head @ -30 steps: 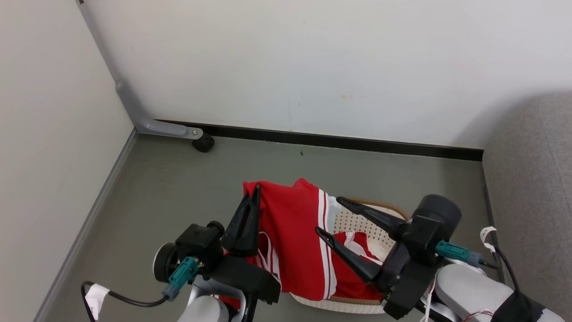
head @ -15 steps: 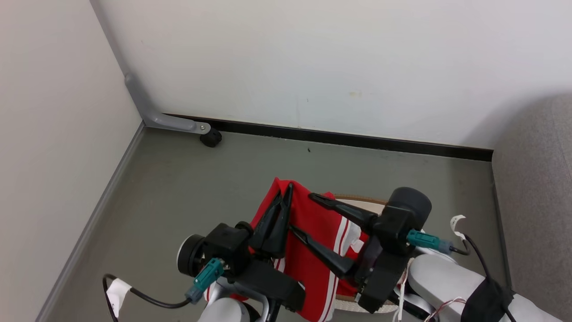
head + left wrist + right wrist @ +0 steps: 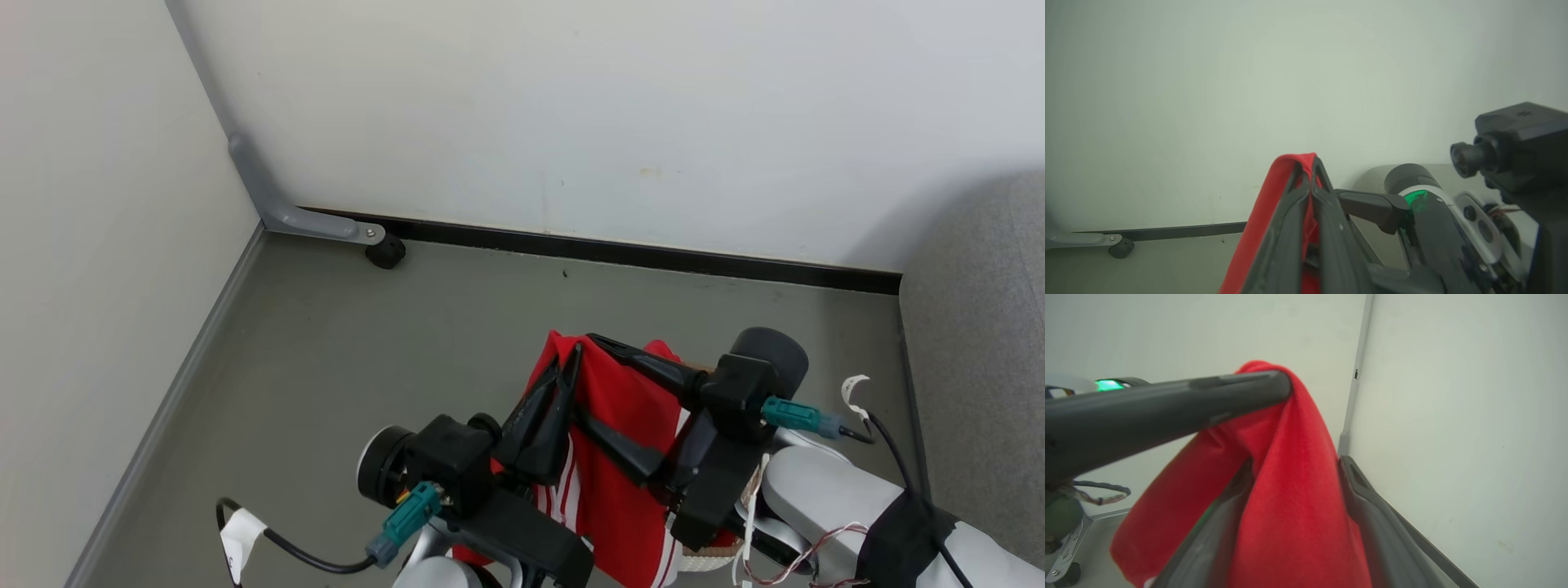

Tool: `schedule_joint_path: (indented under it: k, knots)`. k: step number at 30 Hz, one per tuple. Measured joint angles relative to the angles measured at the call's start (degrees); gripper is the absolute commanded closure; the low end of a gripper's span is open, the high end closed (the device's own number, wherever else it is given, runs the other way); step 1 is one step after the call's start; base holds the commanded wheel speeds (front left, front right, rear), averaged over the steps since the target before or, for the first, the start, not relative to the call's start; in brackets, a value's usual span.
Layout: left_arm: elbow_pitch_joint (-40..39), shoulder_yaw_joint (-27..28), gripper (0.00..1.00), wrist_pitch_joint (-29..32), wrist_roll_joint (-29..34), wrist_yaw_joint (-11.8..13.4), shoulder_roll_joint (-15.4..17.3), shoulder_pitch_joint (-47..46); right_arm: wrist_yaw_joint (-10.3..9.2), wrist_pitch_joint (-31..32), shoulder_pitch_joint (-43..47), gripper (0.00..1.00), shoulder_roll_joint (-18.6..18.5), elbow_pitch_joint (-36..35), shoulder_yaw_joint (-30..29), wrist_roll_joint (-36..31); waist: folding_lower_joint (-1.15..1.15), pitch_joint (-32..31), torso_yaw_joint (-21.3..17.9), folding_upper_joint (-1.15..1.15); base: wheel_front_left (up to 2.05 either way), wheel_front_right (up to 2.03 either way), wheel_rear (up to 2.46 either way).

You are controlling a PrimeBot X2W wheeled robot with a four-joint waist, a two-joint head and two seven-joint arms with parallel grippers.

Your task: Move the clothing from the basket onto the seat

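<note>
Where two pale walls meet at the far left corner of the floor (image 3: pixel 343 351), a grey metal leg (image 3: pixel 277 214) comes down to a black castor (image 3: pixel 385 251). A black skirting strip (image 3: pixel 653 257) runs rightward along the floor's back edge. Right of that, toward the floor's front edge, the left hand (image 3: pixel 576 351) has its two dark fingers pressed tight together on the top fold of the clothing (image 3: pixel 616 498). In the left wrist view the red cloth is pinched between the very tips and falls away to one side. The clothing hangs from that pinch as a long red sheet with white stripes, raised above the floor. Its lower end runs off the bottom of the head view, so I cannot tell whether it touches anything below. Just right of it, the right hand (image 3: pixel 584 376) has its fingers spread wide apart, one above the fabric and one lower down. In the right wrist view the red cloth drapes loosely through the gap, with neither finger clamping it. Below the right hand, a small piece of the basket (image 3: pixel 704 562) shows on the floor: cream perforated plastic with a brown rim. It lies between the hanging clothing and the seat (image 3: pixel 980 343). The seat's grey upholstery fills the floor's right edge, well apart from the clothing.
</note>
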Motion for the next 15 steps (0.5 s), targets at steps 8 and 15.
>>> schedule_joint_path:
  k: [8, 15]
  knots:
    - [-1.2, -0.7, 1.0, 1.0, -0.6, 0.0, 0.0, 0.0, 0.0, 0.0, 0.0, 1.0, -0.3, -0.5, 1.3, 2.3, 0.0, 0.0, -0.1, 0.0, 0.0, 0.0, 0.0]
    - [-1.1, -0.5, 0.47, 1.4, -0.6, 0.0, 0.0, 0.0, 0.0, 0.0, 0.0, 1.0, -0.9, -1.4, 1.7, 3.3, 0.0, 0.2, -0.3, 0.0, 0.0, 0.0, 0.0]
